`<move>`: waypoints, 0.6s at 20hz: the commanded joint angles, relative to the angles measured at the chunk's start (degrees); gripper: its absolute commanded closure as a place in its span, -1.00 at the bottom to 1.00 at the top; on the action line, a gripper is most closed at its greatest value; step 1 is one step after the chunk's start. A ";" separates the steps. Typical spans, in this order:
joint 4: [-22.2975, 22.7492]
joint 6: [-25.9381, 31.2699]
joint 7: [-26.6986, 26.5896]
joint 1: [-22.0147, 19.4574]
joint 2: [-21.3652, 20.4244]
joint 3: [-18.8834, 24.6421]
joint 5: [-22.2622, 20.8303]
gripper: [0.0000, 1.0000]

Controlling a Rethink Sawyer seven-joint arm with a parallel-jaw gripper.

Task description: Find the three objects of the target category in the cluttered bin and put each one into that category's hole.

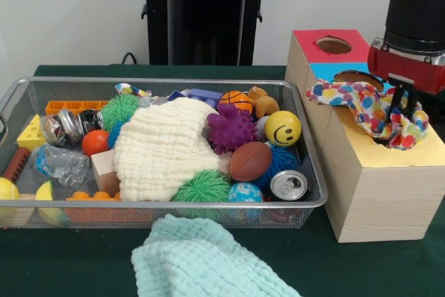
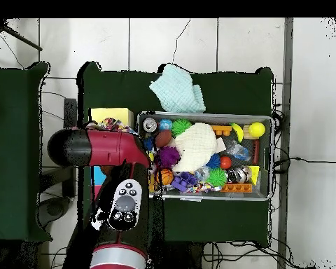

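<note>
Front view shows the black gripper point(image 1: 401, 111) pinching a limp multicoloured spotted cloth point(image 1: 368, 107) over the wooden box's yellow hole point(image 1: 421, 151); soft, light, best grasped mid-bunch.

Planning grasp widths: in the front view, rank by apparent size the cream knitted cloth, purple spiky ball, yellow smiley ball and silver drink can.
1. Cream knitted cloth, by far the largest.
2. Purple spiky ball.
3. Yellow smiley ball and silver drink can look alike; the can sits nearer the camera, so unranked.

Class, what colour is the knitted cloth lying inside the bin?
Cream cloth; front view shows it best.
</note>
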 commanded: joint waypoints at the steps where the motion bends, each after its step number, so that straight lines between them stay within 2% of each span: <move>1: -2.46 0.35 9.34 1.84 12.14 1.51 0.39 1.00; 7: -4.84 -2.13 5.34 -0.75 15.91 1.50 -0.98 1.00; 9: -5.90 -1.27 4.78 -1.07 16.56 1.00 -1.38 1.00; 12: -7.13 -1.22 1.16 -3.44 16.92 2.21 -2.67 1.00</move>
